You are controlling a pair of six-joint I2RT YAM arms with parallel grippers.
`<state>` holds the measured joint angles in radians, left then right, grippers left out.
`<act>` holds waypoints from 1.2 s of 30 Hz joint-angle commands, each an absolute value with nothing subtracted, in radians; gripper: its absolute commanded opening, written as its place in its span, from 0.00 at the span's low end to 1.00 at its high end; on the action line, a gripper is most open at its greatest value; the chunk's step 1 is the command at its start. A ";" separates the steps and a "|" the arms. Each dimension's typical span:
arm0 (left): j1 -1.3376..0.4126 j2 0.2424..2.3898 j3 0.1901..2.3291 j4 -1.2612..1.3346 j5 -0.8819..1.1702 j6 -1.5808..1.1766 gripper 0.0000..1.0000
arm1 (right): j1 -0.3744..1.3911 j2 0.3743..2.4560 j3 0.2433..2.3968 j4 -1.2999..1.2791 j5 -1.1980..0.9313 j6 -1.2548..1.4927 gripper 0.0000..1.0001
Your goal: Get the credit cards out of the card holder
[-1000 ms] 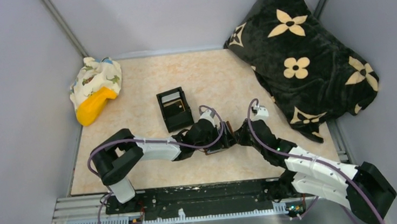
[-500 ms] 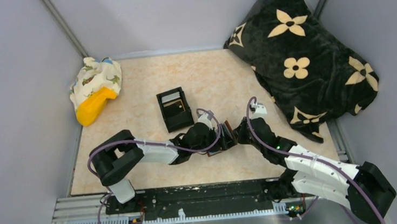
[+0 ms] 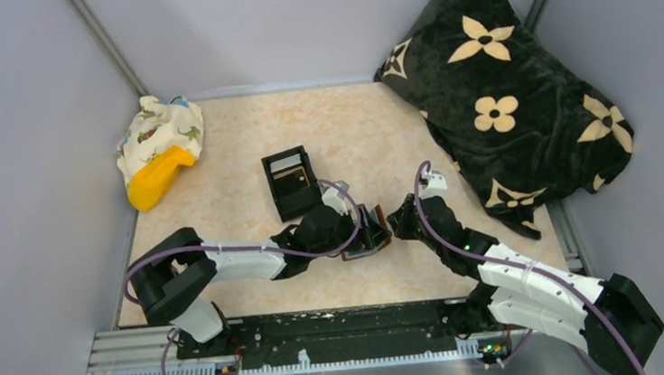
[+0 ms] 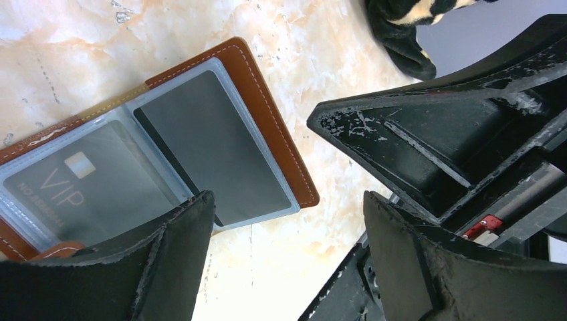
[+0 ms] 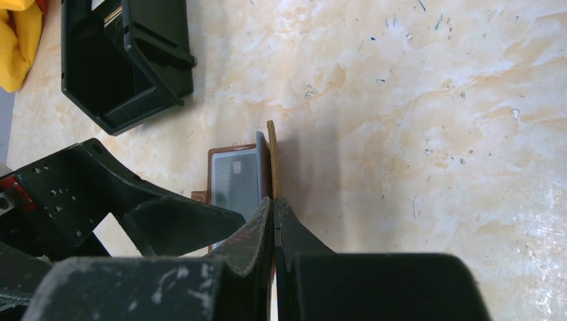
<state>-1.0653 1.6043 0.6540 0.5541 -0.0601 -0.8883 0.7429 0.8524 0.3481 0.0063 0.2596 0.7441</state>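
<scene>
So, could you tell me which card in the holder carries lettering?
The lower-left card in the left wrist view reads VIP; the right-hand card is blank.

Card holder (image 4: pixel 271 127): brown leather, white stitching, open on surface (image 4: pixel 301 40); one cover stands on edge. Clear sleeves (image 4: pixel 120 117) hold two dark cards (image 4: pixel 207 147), one marked VIP.

The card holder (image 4: pixel 200 134) lies on table (image 3: pixel 243 141) — box (image 3: pixel 292 184) behind.

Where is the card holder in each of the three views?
Top external: card holder centre, right of the black box.
Left wrist: card holder upper left, open.
Right wrist: card holder centre-left, one flap on edge.
Landmark: the box, right wrist's upper left; not in left wrist.
</scene>
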 commanded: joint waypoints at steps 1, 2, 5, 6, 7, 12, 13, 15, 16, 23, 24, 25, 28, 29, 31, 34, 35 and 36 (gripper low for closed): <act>-1.071 1.588 0.672 0.559 -0.084 -0.864 0.87 | 0.741 0.826 0.361 0.038 0.256 0.741 0.00; -1.070 1.585 0.667 0.563 -0.089 -0.868 0.87 | 0.741 0.825 0.362 0.044 0.247 0.740 0.00; -1.069 1.552 0.619 0.586 -0.133 -0.894 0.87 | 0.741 0.826 0.365 0.074 0.204 0.724 0.00; -1.069 1.530 0.597 0.602 -0.155 -0.903 0.86 | 0.741 0.828 0.370 0.080 0.192 0.719 0.00; -1.069 1.497 0.573 0.618 -0.181 -0.912 0.86 | 0.741 0.829 0.374 0.084 0.179 0.712 0.00; -1.069 1.347 0.500 0.625 -0.281 -0.879 0.86 | 0.741 0.835 0.387 0.084 0.160 0.676 0.00; -1.069 1.324 0.498 0.606 -0.297 -0.870 0.87 | 0.741 0.840 0.388 0.088 0.152 0.672 0.00; -1.069 1.292 0.496 0.573 -0.335 -0.859 0.87 | 0.741 0.851 0.389 0.101 0.140 0.666 0.00; -1.069 1.285 0.494 0.568 -0.348 -0.852 0.88 | 0.741 0.858 0.390 0.111 0.129 0.664 0.00; -1.066 1.305 0.487 0.558 -0.326 -0.871 0.89 | 0.741 0.952 0.417 0.131 0.063 0.629 0.00; -1.066 1.313 0.488 0.561 -0.317 -0.877 0.89 | 0.741 0.971 0.422 0.130 0.059 0.628 0.00; -1.065 1.322 0.490 0.564 -0.308 -0.878 0.89 | 0.741 0.982 0.424 0.130 0.056 0.629 0.00; -1.066 1.336 0.494 0.572 -0.288 -0.884 0.89 | 0.741 1.003 0.411 0.133 0.073 0.646 0.00; -1.066 1.338 0.495 0.575 -0.283 -0.886 0.89 | 0.741 1.006 0.404 0.131 0.090 0.653 0.00; -1.066 1.344 0.496 0.578 -0.275 -0.887 0.89 | 0.740 1.008 0.391 0.126 0.118 0.667 0.00; -1.066 1.362 0.497 0.594 -0.247 -0.895 0.89 | 0.740 1.006 0.365 0.136 0.139 0.687 0.00; -1.066 1.371 0.498 0.601 -0.237 -0.900 0.89 | 0.741 1.005 0.358 0.138 0.144 0.694 0.00; -1.066 1.382 0.501 0.608 -0.228 -0.905 0.89 | 0.740 1.005 0.352 0.138 0.148 0.698 0.00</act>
<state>-1.0645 1.3510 0.4946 0.5644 -0.2771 -0.8856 0.7429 1.0088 0.3668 0.0864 0.1081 0.6704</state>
